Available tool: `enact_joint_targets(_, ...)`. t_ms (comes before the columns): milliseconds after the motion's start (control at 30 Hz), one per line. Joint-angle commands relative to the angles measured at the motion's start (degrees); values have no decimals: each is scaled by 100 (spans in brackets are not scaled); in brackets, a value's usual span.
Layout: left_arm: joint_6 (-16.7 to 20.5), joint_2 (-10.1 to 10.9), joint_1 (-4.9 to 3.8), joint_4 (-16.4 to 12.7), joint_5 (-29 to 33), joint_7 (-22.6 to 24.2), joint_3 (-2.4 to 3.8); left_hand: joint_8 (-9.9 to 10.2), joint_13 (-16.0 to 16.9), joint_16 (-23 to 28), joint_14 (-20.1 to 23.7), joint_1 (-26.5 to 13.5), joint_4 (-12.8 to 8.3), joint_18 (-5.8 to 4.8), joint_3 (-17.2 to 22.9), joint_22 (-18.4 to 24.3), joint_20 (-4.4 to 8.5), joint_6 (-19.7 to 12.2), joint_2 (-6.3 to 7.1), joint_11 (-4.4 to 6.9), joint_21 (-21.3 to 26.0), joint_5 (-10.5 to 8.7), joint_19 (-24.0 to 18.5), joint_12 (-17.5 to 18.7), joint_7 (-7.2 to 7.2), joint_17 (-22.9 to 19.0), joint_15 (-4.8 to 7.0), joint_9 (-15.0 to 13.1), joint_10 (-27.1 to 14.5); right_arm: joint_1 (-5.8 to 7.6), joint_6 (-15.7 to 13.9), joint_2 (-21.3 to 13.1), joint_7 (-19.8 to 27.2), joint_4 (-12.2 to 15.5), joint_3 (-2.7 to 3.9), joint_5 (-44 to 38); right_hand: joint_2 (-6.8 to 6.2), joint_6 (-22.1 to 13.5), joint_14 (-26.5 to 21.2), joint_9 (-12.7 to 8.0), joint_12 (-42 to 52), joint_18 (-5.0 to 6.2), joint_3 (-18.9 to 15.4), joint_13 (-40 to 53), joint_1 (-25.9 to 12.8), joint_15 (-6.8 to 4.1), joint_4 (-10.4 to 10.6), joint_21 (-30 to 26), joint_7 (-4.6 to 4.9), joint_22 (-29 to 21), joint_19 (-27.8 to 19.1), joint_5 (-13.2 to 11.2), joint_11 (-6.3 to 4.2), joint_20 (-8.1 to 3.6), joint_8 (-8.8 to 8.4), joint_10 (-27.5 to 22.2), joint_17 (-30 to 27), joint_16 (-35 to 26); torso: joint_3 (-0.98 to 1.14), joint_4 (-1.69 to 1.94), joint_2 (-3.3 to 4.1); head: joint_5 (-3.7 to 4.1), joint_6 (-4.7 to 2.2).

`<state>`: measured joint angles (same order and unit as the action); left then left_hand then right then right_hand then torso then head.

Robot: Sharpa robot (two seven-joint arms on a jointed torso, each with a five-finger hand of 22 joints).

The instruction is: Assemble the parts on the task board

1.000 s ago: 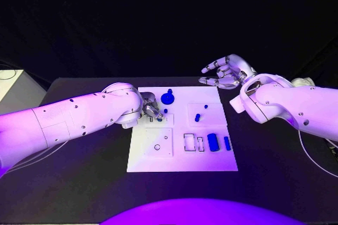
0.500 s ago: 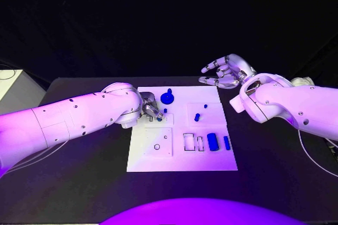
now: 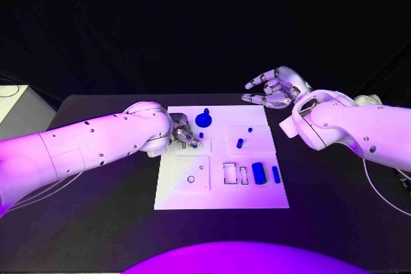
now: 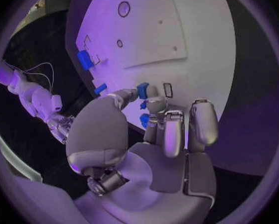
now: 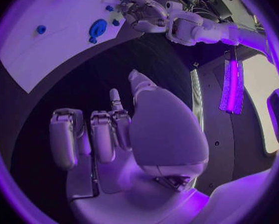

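Black tabletop, white task board at its centre with blue parts across it. Left hand sits over the board's left edge, pinching a small blue part between fingertips. Right hand hovers past the board's far right corner, fingers apart, holding nothing.

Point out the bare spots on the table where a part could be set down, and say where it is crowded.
Bare black table lies along the task board's near edge and to both sides of it. The board's own near strip is bare too. Crowded: the board's far left, where the left robot hand works beside the round blue part.
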<state>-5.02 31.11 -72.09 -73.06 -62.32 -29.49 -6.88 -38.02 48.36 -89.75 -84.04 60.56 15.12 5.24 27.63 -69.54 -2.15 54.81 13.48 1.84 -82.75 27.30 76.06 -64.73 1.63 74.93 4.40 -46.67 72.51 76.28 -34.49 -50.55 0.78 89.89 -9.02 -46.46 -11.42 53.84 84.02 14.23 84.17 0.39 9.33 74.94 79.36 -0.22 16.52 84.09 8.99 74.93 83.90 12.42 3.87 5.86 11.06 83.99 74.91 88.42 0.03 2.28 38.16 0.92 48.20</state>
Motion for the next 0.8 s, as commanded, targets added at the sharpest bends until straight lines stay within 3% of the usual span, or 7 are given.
enact_joint_targets(33,-98,8,13,4,-21,-3,-8,39,12,-24,-595,23,86,-95,-111,-10,20,1,35,-9,25,-82,12,-27,38,1503,19,6,-14,0,71,-3,28,8,2,-36,-6,-50,486,-1,-32,119,-26,1081,-49,20,9,-24,-9,1139,306,24,29,10,38,131,1155,-34,-1,-2,4,2,-8)
enact_joint_targets(133,-74,20,14,4,-32,-5,-7,58,19,-24,-595,56,152,-95,-239,-13,17,10,-12,-14,28,-410,14,-28,43,1505,16,3,-16,0,69,-4,28,7,2,-36,-2,-58,483,-2,-40,122,-32,1075,-66,21,11,-37,-8,1131,300,22,29,9,39,125,1146,-40,0,-3,2,-4,-12)
enact_joint_targets(433,71,85,14,-43,-42,0,2,93,29,-20,-591,-76,172,-94,-422,-10,9,22,-75,-26,34,-667,12,-31,55,1495,7,7,-18,0,68,-6,31,1,2,-47,14,-74,478,-4,-53,126,-49,1064,-118,21,14,-54,-6,1121,294,13,31,9,47,116,1129,-51,0,0,0,1,-23)
enact_joint_targets(467,91,92,14,-55,-37,1,7,103,39,-22,-593,-152,171,-93,-495,-11,6,30,-103,-27,35,-819,14,-36,56,1499,4,7,-13,0,67,-6,31,0,2,-49,15,-75,478,-4,-55,127,-52,1063,-124,21,14,-59,-6,1118,292,12,31,9,48,115,1129,-51,1,2,-4,1,-25)
enact_joint_targets(700,297,146,14,-154,32,17,97,129,59,-25,-596,-295,175,-95,-705,-27,3,46,-164,-26,33,-1188,26,-47,53,1507,5,3,-3,0,56,-1,10,-17,2,-49,23,-83,473,-5,-74,132,-65,1049,-160,21,15,-82,-6,1105,283,7,31,9,54,101,1114,-60,-5,3,-8,27,-54)
enact_joint_targets(800,413,175,13,-203,85,27,180,132,61,-25,-596,-319,178,-95,-765,-29,4,51,-173,-24,33,-1244,28,-48,50,1507,7,1,0,-1,46,6,-1,-31,2,-46,24,-84,473,-5,-76,132,-65,1047,-160,21,14,-82,-6,1105,283,8,31,9,54,100,1114,-60,-4,1,-8,22,-67)
